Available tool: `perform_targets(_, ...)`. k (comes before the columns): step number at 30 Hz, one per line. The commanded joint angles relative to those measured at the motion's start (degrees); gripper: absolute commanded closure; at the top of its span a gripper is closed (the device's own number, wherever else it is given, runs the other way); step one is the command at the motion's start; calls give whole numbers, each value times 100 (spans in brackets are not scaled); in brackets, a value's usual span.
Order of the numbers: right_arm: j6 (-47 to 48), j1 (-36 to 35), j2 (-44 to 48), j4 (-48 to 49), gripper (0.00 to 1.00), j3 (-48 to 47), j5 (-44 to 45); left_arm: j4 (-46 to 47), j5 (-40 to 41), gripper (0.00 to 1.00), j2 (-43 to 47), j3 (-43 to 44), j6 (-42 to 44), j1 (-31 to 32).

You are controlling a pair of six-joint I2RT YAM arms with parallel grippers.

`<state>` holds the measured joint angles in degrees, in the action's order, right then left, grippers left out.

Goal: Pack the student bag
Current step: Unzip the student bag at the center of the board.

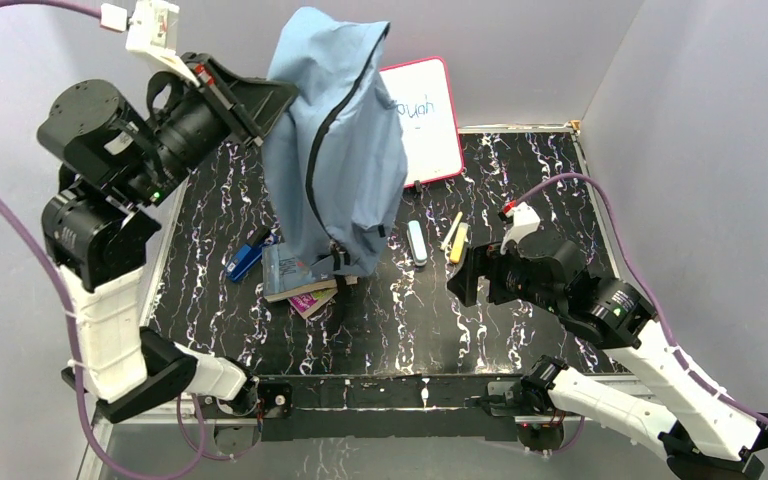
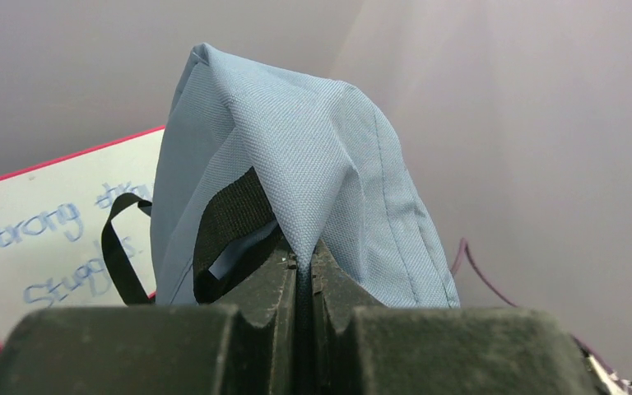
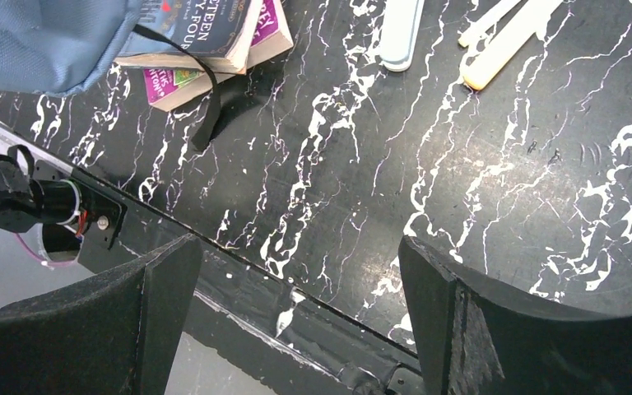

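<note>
Above the table's centre, the left gripper (image 2: 304, 265) pinches the student bag (image 1: 335, 150) upright by its top; at 4 o'clock the right gripper (image 3: 296, 317) hangs wide, empty. 2 books (image 1: 295, 280) and pens (image 1: 455, 240) lie unpacked.

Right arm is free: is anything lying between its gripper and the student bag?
Yes. The open right gripper hovers over bare table; a pale blue stick lies on the line to the student bag, which the left gripper holds up by its fabric.
</note>
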<state>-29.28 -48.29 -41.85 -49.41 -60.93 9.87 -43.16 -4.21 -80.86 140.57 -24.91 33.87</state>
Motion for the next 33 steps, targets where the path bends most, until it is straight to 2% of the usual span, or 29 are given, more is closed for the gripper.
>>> perform_targets(1, -34, -8, 9, 367, 2, 92, -117, -73, 793, 100, 314, -58, 600, -7)
perform_targets(6, -38, -9, 1, 593, 2, 231, -377, -412, 630, 100, 514, -1013, 1103, -6)
perform_targets(10, 19, -14, 9, 1019, 2, 406, -922, -133, -7, 100, 732, -2134, 1176, -10)
perform_targets(13, -73, -13, 26, 1516, 2, 577, -1332, 86, -24, 100, 823, -2550, 1101, -12)
perform_targets(19, -426, -14, 123, 2875, 9, 1061, -2028, 482, 339, 100, 959, -2853, 926, -10)
perform_targets(24, -738, -14, 68, 3846, 11, 1253, -2329, 848, 943, 100, 1085, -3093, 579, -12)
perform_targets(28, -912, -18, -120, 4532, 12, 1239, -2477, 1266, 967, 100, 1234, -3426, 322, -12)
perform_targets(33, -1014, -61, -556, 5249, 13, 1115, -2970, 1273, 795, 100, 1214, -3614, 286, -12)
